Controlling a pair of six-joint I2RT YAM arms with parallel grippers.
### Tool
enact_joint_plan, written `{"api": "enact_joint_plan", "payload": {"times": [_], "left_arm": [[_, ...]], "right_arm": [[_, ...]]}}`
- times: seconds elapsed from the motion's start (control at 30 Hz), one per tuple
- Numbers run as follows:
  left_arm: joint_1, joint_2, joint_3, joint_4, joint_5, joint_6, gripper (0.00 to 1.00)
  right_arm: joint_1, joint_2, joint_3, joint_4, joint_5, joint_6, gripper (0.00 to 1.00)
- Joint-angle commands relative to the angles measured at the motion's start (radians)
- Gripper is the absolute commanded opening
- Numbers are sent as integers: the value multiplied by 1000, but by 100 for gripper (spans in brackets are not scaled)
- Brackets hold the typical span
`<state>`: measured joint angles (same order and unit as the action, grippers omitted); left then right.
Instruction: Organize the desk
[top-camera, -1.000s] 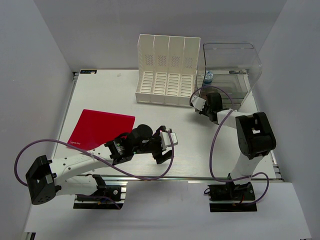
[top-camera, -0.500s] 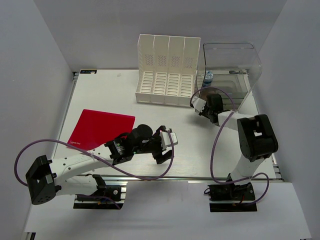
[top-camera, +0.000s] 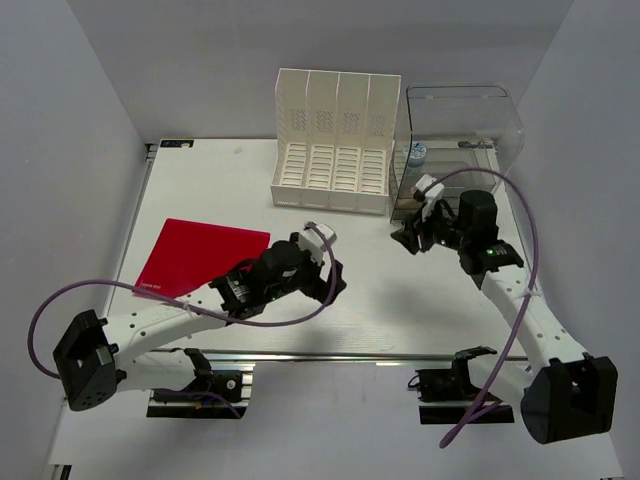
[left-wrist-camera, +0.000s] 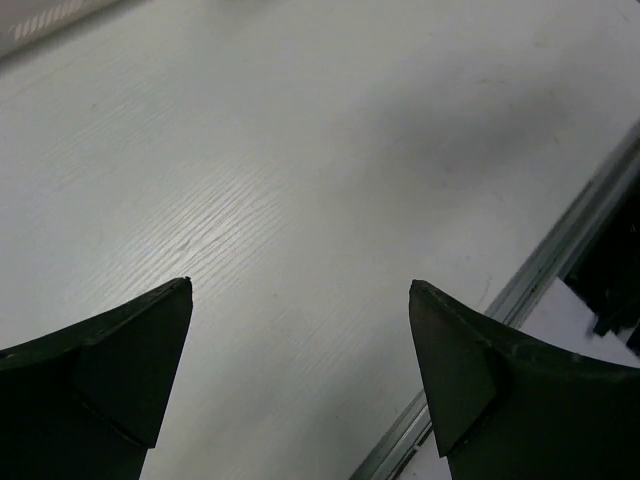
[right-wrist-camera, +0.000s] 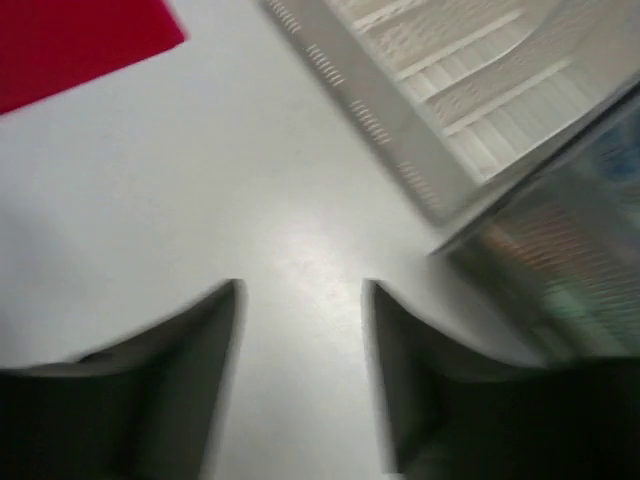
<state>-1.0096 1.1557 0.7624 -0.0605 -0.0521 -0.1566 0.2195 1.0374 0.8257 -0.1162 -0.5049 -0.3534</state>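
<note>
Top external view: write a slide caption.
The left arm and right arm over a desk with red folder, file rack and clear bin.

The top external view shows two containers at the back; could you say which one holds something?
The clear plastic box on the right: a small blue-and-white item sits inside, while the white four-slot file rack beside it looks empty.

**Smear, crop, speck**

The right wrist view reaches us smeared, file rack (right-wrist-camera: 470, 90) and clear bin (right-wrist-camera: 565, 245) soft-edged. The fingers (left-wrist-camera: 100, 380) of the left gripper (left-wrist-camera: 300, 285) run off their view's lower edge. We cannot name the small blue-white item (top-camera: 418, 153) in the bin.
</note>
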Motion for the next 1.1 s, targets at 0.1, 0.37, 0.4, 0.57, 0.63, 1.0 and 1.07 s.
{"api": "enact_joint_plan", "payload": {"times": [0.1, 0.37, 0.4, 0.57, 0.63, 1.0, 1.07], "left_arm": [[116, -111, 29, -292, -248, -599, 95], [362, -217, -110, -309, -128, -850, 78], [397, -194, -100, -306, -50, -853, 77], [551, -238, -42, -456, -55, -879, 88], [606, -272, -34, -530, -104, -896, 92], [769, -77, -14, -823, -192, -975, 97], [784, -86, -29, -811, -198, -986, 97]], "right_arm": [[-40, 46, -80, -105, -288, 140, 0], [-63, 70, -37, -203, -288, 105, 53], [-65, 66, -37, -209, -278, 96, 63], [-74, -8, -49, -195, -173, 83, 84], [-77, -39, -57, -189, -161, 88, 85], [-80, -46, -62, -186, -142, 90, 86], [-83, -42, -62, -185, -141, 90, 86]]}}
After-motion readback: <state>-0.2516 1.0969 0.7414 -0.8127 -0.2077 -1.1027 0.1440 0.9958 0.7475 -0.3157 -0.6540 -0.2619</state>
